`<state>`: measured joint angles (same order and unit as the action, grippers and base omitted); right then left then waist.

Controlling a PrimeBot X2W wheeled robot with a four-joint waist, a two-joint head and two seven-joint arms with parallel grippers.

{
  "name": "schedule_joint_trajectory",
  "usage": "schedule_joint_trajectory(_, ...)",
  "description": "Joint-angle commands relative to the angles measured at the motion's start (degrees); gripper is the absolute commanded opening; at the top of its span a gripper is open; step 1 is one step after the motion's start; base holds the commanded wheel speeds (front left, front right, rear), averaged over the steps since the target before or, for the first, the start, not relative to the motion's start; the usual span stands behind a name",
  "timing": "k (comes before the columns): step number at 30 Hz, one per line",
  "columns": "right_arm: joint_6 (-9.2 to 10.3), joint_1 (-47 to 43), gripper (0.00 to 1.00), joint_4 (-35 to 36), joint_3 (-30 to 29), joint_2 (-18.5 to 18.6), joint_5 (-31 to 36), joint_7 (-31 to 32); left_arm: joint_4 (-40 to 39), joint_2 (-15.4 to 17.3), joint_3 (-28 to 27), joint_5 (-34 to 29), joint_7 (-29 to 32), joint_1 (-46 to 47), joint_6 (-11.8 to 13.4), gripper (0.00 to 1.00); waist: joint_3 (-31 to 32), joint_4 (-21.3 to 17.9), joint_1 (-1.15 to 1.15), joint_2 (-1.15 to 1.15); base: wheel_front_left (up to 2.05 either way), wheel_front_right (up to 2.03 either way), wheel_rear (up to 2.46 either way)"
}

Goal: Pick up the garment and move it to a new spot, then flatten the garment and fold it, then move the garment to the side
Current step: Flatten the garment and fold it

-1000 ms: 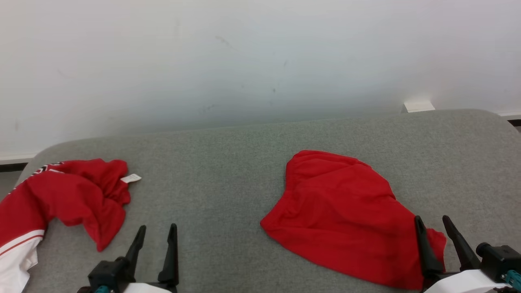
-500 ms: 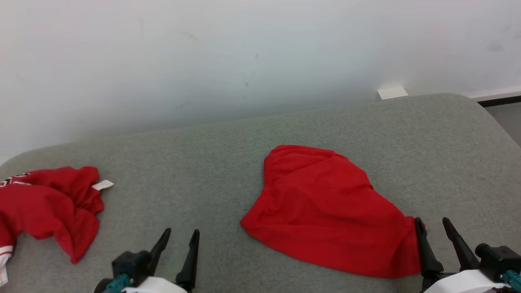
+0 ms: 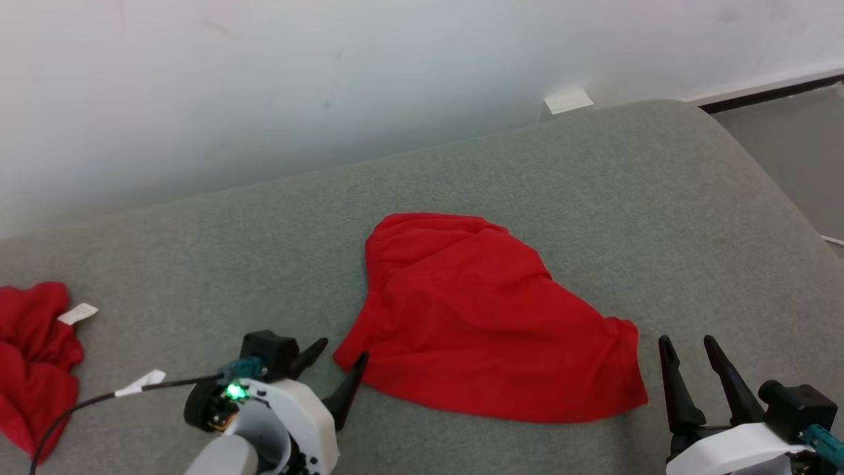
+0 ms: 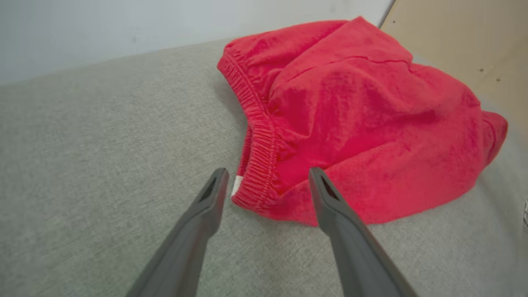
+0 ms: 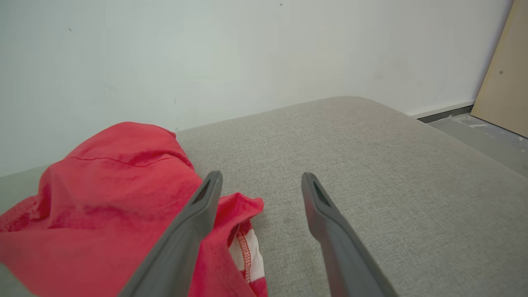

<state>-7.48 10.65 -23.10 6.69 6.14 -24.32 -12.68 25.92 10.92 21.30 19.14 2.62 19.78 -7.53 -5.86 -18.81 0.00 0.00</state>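
Grippers sit nearest, fingers spread and empty. The left gripper point(image 3: 343, 351) is just beside the red garment point(image 3: 481, 310) at its near-left waistband corner, closer than the right gripper point(image 3: 686, 342), which stands off the near-right corner. The garment lies on the grey cushion point(image 3: 198, 251), long axis running near-right to far-left.

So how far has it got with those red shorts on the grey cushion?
Nothing looks done yet: the red shorts lie rumpled and unfolded on the grey cushion. In hand: the left gripper, open, lines up on the elastic waistband corner; the right gripper, open, sits by the opposite leg hem. Remaining: lifting, moving, flattening, folding, setting aside.
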Motion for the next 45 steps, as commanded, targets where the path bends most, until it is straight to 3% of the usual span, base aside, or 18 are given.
schedule_joint_trajectory(1,-0.02,0.44,1.00,-0.38,-0.02,0.09,-0.25,-0.37,0.59,0.77,0.33,0.69,0.41,0.93,0.18,1.00,-1.05,-1.22,0.00,0.00,0.00,0.00,0.00)
schedule_joint_trajectory(9,-0.02,1.65,1.00,-2.05,0.92,-0.24,-1.06,-1.35,8.03,2.88,4.36,4.11,2.69,5.65,0.15,1.00,-2.25,-3.52,0.00,0.00,0.00,0.00,0.00)
schedule_joint_trajectory(10,-0.03,1.74,1.00,-2.18,0.97,-0.23,-1.15,-1.50,8.49,2.99,4.85,4.71,2.62,5.89,0.15,0.77,-2.26,-3.59,0.00,0.00,0.00,0.00,0.00)
schedule_joint_trajectory(12,-0.02,1.72,1.00,-2.51,0.80,-0.14,-1.29,-1.57,9.02,3.17,5.92,5.56,1.93,6.13,0.16,0.09,-2.12,-3.48,0.00,0.00,0.00,0.00,0.00)
schedule_joint_trajectory(13,-0.02,1.54,1.00,-2.68,0.61,-0.04,-1.21,-1.62,9.14,3.25,6.35,5.77,1.57,6.25,0.16,0.00,-1.94,-3.29,0.00,0.00,0.00,0.00,0.00)
schedule_joint_trajectory(21,-0.02,0.33,1.00,-3.11,-0.33,1.29,-0.63,-1.94,7.07,2.44,8.49,7.99,-0.16,5.93,0.26,0.00,1.33,2.29,0.00,0.00,0.00,0.00,0.00)
schedule_joint_trajectory(26,-0.02,-0.30,1.00,-2.52,-1.22,3.31,-0.05,-1.12,3.43,1.61,8.57,9.32,1.44,2.91,1.78,0.00,3.75,8.28,0.00,0.00,0.00,0.00,0.00)
schedule_joint_trajectory(33,-0.03,-1.42,1.00,-1.07,-2.15,4.22,0.25,0.47,-3.26,2.90,8.57,10.85,4.69,-3.71,4.23,0.00,5.81,16.20,0.00,0.00,0.00,0.00,0.00)
schedule_joint_trajectory(41,-0.02,-2.51,1.00,0.00,-1.81,3.65,0.66,1.88,-7.35,4.29,7.44,12.45,4.34,-10.09,7.46,0.00,6.34,19.97,0.00,0.00,0.00,0.00,0.00)
schedule_joint_trajectory(43,-0.02,-2.71,1.00,0.02,-1.70,3.51,0.74,1.88,-6.88,4.10,7.38,12.53,3.88,-10.90,7.62,0.60,6.37,20.02,0.00,0.00,0.00,0.00,0.00)
schedule_joint_trajectory(44,-0.02,-2.78,1.00,0.06,-1.57,3.38,0.77,1.83,-6.64,4.06,7.39,12.49,3.62,-11.06,7.72,1.00,6.38,19.95,0.00,0.00,0.00,0.00,0.00)
schedule_joint_trajectory(45,-0.02,-2.78,1.00,0.11,-1.39,3.24,0.76,1.89,-6.56,3.93,7.13,12.53,2.91,-11.21,7.99,1.00,6.37,19.79,0.00,0.00,0.00,0.00,0.00)
